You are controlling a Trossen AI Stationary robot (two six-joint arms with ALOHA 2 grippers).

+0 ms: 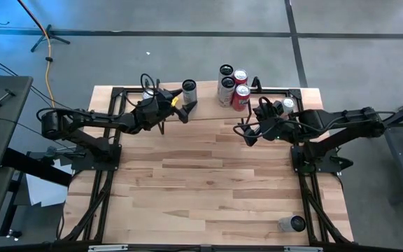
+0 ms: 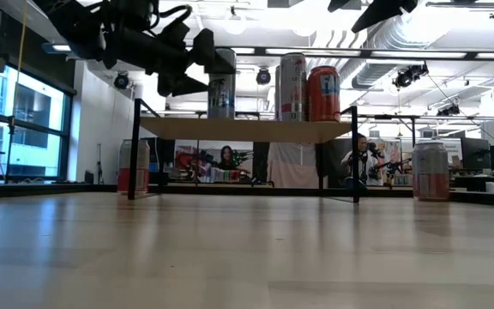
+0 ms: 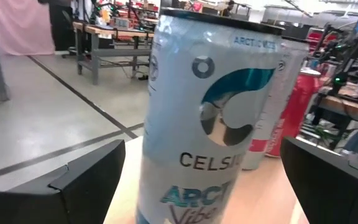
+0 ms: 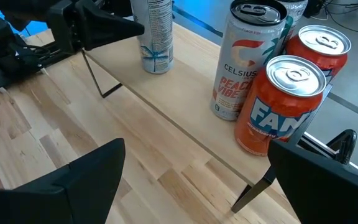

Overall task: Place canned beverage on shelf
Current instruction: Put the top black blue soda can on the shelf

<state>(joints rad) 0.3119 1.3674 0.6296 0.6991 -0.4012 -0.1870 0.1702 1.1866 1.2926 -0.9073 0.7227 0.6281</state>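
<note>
Working over a wide wooden table [image 1: 208, 182], I take the shelf [image 1: 208, 110] at its far edge as my landmark. My left arm [image 1: 82, 122] reaches toward the shelf's left part, my right arm [image 1: 341, 122] hangs off its right end. On the shelf stands the light blue can [image 3: 197, 118], upright on the left part of the plank, well apart from the cluster of cans [image 1: 232, 87] on the right part, where a white can [image 4: 244, 59] and an orange can [image 4: 281, 102] stand touching. My left gripper [image 1: 180, 108] sits right at the light blue can, fingers [image 3: 73, 183] spread to either side of it and not pinching it. My right gripper [image 1: 247, 129] hovers in front of the shelf's right part, fingers spread, holding nothing. One more can [image 1: 292, 224] stands on the table's near right corner, far from the shelf.
</note>
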